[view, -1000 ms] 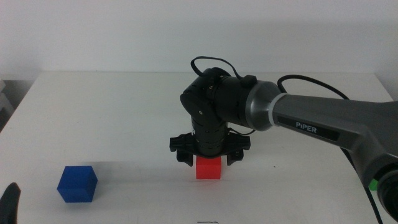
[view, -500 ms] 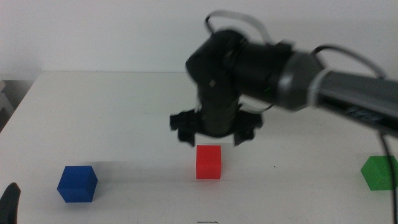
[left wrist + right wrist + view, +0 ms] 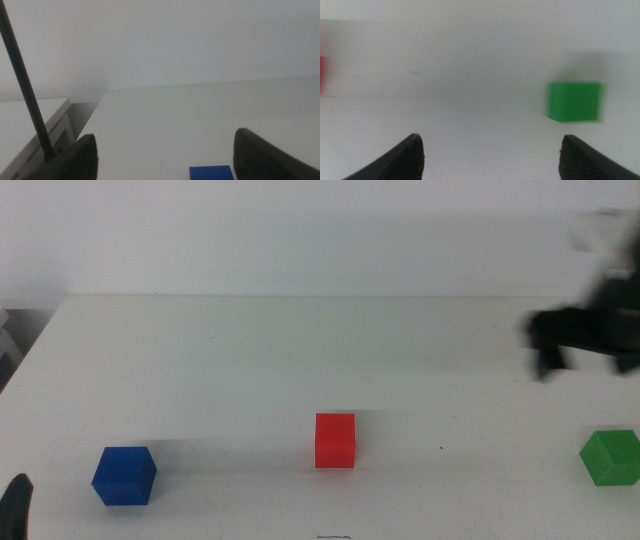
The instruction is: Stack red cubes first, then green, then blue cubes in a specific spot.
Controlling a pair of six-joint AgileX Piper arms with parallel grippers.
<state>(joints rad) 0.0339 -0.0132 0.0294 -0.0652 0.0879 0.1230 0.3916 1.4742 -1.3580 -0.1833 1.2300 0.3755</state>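
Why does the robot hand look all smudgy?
In the middle view the right gripper is a dark motion smear, while the red cube stays sharp; in the right wrist view the green cube has fuzzy edges too.

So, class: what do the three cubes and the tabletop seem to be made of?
Red cube, green cube and blue cube: probably plastic or painted foam, going by their flat matte colour, sharp edges and lack of glare or grain. The table: smooth white, likely laminate, with soft shadows and only a faint sheen. None of this is certain from looks alone.
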